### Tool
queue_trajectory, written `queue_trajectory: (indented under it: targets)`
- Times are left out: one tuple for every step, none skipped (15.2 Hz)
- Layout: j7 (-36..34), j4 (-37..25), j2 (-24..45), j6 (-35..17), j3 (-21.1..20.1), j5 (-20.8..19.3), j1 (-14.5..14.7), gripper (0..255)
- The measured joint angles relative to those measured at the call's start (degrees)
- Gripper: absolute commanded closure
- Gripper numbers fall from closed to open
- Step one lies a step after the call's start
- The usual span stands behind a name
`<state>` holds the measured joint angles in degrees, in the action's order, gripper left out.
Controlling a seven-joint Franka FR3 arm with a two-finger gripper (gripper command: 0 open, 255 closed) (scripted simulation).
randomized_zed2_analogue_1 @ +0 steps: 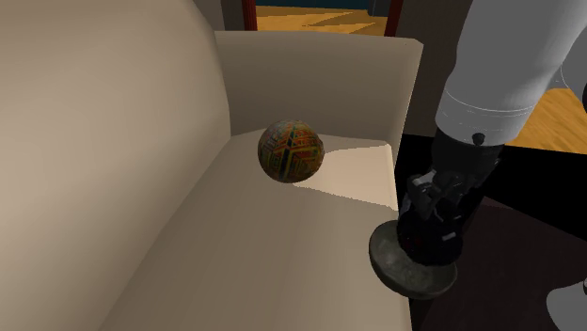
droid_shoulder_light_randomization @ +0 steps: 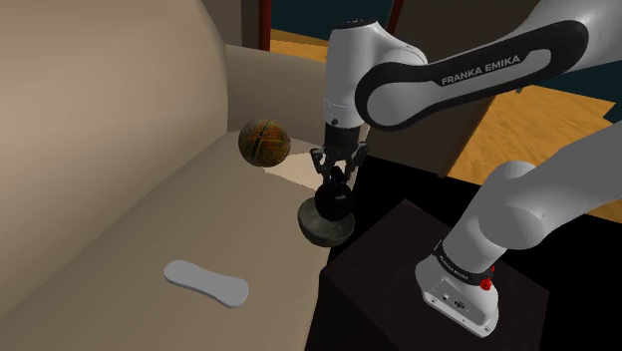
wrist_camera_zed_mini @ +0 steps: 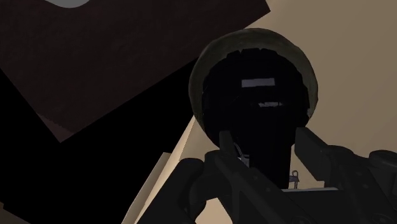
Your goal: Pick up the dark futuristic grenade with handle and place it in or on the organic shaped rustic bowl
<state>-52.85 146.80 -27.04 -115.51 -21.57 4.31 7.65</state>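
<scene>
My black gripper points straight down and is shut on the dark grenade. The grenade hangs over the middle of a dark, rough-rimmed bowl, reaching down to its rim. The bowl stands at the front edge of the beige sofa seat. In the second exterior view the gripper holds the grenade low inside the bowl. Along the hand, the fingers clasp the grenade, ringed by the bowl. I cannot tell whether the grenade touches the bowl's floor.
A round ball patterned in orange and green rests on the seat behind the bowl, near the sofa's armrest. A flat white object lies on the seat further forward. The dark box stand sits right beside the bowl.
</scene>
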Motion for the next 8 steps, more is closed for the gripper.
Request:
queue_trajectory:
  targets:
    - [0.0, 0.0, 0.0, 0.0, 0.0, 0.0, 0.0, 0]
    - [0.0, 0.0, 0.0, 0.0, 0.0, 0.0, 0.0, 0]
    - [0.0, 0.0, 0.0, 0.0, 0.0, 0.0, 0.0, 0]
    - [0.0, 0.0, 0.0, 0.0, 0.0, 0.0, 0.0, 0]
    - [0.0, 0.0, 0.0, 0.0, 0.0, 0.0, 0.0, 0]
    - [0.0, 0.0, 0.0, 0.0, 0.0, 0.0, 0.0, 0]
    - [0.0, 0.0, 0.0, 0.0, 0.0, 0.0, 0.0, 0]
    - [0.0, -0.7, -0.3, 0.9, 0.1, 0.1, 0.1, 0]
